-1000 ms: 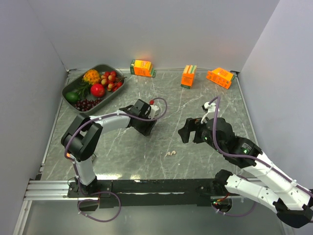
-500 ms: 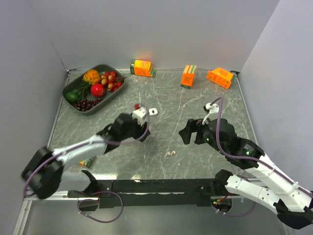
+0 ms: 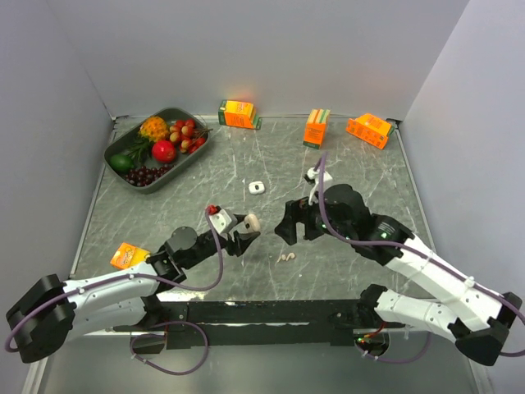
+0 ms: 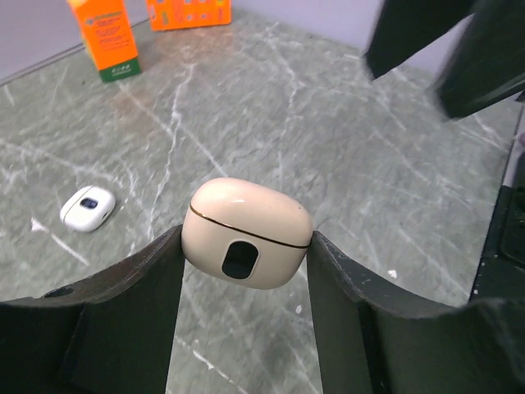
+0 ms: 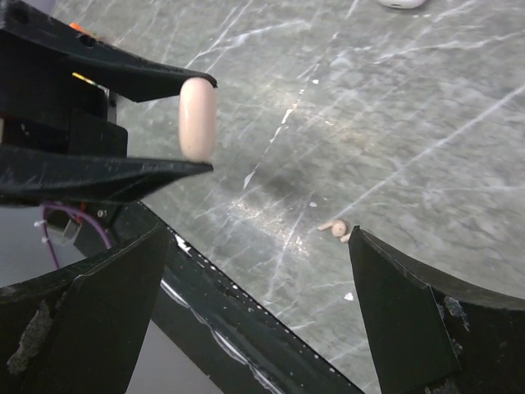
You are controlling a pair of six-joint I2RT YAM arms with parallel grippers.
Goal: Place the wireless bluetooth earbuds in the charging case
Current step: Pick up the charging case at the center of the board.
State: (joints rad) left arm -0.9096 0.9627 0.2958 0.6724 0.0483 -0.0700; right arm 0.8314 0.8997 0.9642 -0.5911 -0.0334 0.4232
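Tiny pale earbuds (image 3: 285, 258) lie loose on the veined grey marble-look tabletop (image 3: 205, 176) nearest you, your left gripper (image 3: 248, 229) just beyond pinching the smooth, rounded beige charging case (image 4: 248, 232) between flat black fingers, your right gripper (image 3: 289, 223) alongside spread wide and empty, a glossy white oval pod (image 3: 257, 187) farther back.

left claw (image 3: 247, 229) brought the charging case (image 4: 248, 232) near right claw (image 3: 289, 223).
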